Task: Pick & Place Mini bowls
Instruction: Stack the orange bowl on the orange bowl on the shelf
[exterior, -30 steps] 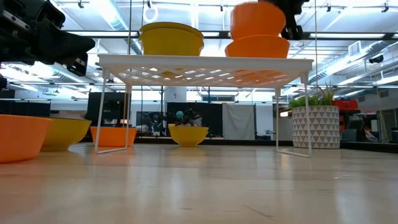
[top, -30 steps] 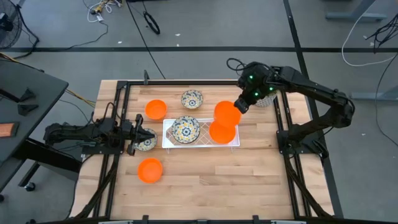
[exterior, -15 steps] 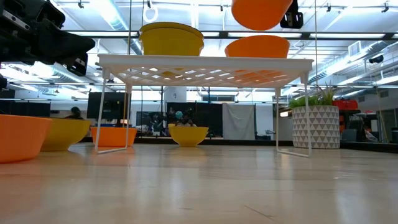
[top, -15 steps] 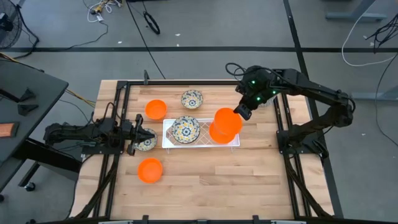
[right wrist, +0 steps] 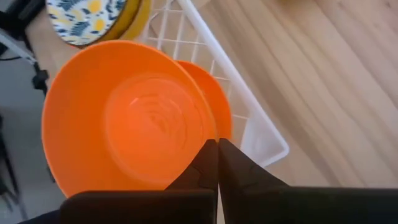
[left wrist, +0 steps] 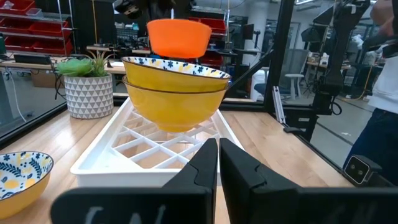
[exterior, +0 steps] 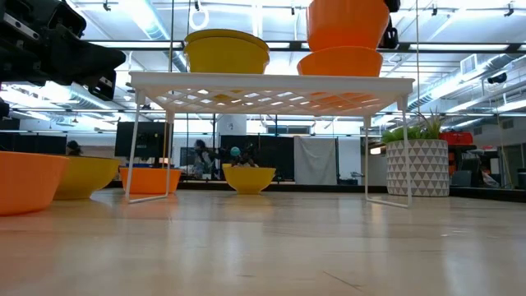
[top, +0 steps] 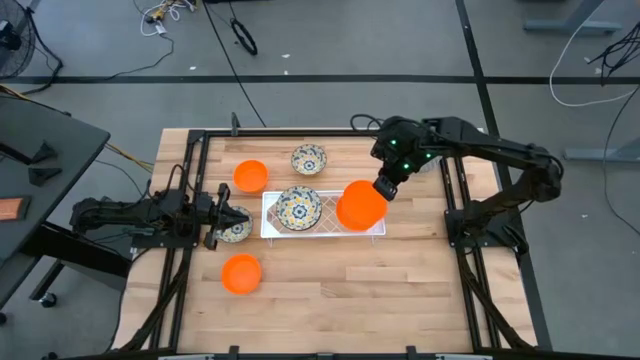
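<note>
The right arm reaches in over the bench [top: 330, 290], its right end effector [top: 381, 189] pinched on the rim of a plain orange bowl [top: 361, 203] just above another orange bowl [exterior: 340, 62] on the white rack [top: 275, 228]; the left end effector [top: 222, 218] rests closed beside a floral bowl [top: 237, 229].

The held orange bowl [top: 361, 203] hides the one beneath (mostly).
</note>
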You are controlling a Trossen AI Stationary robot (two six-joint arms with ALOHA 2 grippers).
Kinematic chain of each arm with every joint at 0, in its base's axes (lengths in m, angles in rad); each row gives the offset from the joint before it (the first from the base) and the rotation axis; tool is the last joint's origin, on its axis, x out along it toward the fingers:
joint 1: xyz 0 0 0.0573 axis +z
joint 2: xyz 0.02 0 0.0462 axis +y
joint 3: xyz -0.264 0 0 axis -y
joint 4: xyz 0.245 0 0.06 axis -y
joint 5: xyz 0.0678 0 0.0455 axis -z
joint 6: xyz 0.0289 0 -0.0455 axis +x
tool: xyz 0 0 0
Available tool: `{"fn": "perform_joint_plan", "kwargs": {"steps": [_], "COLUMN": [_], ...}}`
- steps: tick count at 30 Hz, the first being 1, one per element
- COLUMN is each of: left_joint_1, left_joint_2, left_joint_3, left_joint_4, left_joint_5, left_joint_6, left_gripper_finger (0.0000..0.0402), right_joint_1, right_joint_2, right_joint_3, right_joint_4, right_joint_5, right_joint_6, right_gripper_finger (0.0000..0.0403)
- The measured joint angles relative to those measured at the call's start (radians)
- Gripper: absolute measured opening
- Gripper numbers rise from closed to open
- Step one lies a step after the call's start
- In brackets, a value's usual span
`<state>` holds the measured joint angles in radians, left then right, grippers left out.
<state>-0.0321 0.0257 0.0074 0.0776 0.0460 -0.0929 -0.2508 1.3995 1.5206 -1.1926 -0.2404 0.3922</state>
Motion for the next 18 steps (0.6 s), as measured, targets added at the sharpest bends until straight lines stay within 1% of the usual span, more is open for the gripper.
{"fn": "perform_joint_plan", "kwargs": {"steps": [4,18], "left_joint_1": [0.000,0.000], "left_joint_2": [0.000,0.000], "left_joint_3": [0.000,0.000], "left_joint_4": [0.000,0.000], "left_joint_5": [0.000,0.000], "left_joint_6": [0.000,0.000], "left_gripper_finger": [0.0023,0.0023], "right_joint_1": [0.000,0.011], "right_joint_2": [0.018,0.081], "right_joint_3": [0.000,-0.001], "right_joint_4": [-0.002,-0.002], "right_joint_5": [0.021,0.023], "right_joint_6": [-0.013,-0.035], "right_gripper_finger": [0.0000,0.0000]}}
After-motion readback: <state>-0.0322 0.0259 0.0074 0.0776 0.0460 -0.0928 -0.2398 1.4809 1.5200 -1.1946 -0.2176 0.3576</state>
